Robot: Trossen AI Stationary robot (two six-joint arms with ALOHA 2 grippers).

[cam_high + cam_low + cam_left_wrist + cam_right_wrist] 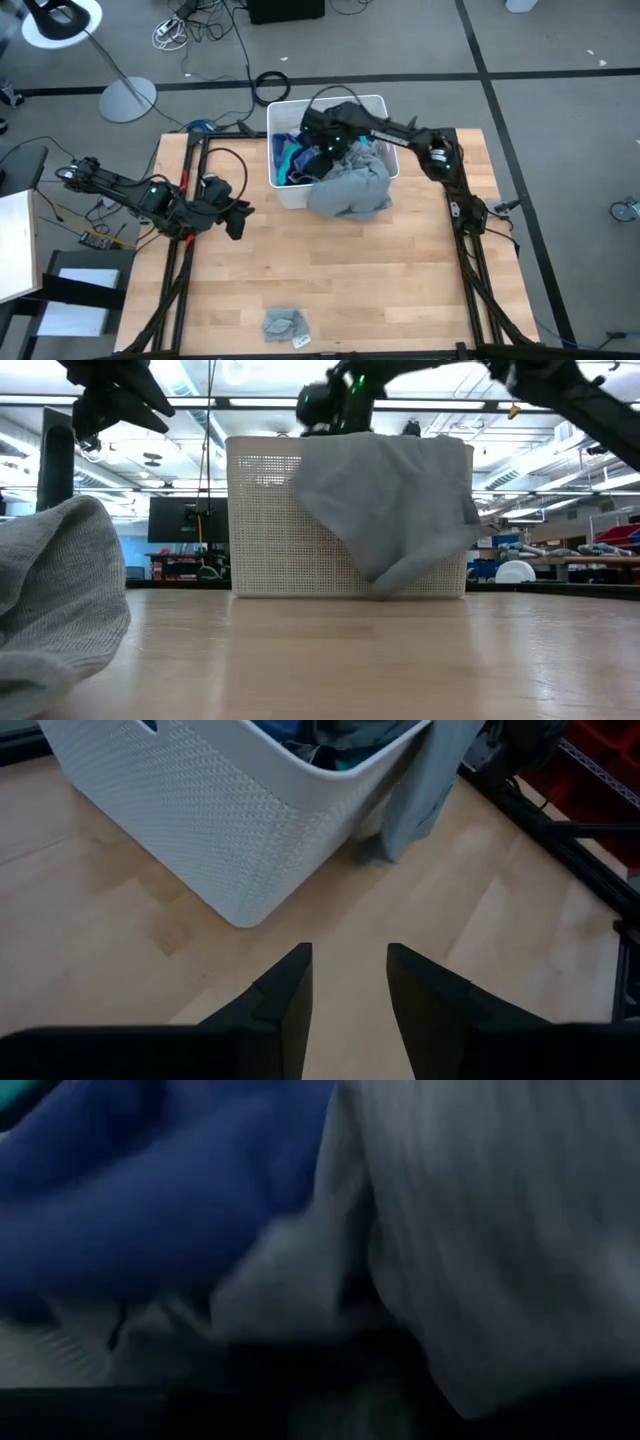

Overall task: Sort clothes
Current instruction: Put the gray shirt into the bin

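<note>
High view: pale wooden table [330, 270] on grey carpet [560, 110], left gripper [238, 216] parted, right gripper [322, 135] unreadable.

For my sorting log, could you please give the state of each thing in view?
Bin: upright, holding clothes.
Grey t-shirt: draped over the bin's rim onto the table.
Grey piece: crumpled near the table's front edge.
Left tool: open, above the table.
Right tool: down in the bin.

Grey t-shirt [350, 188] draped over the white bin's [285, 192] front rim, blue clothes [297, 157] heaped inside
</note>
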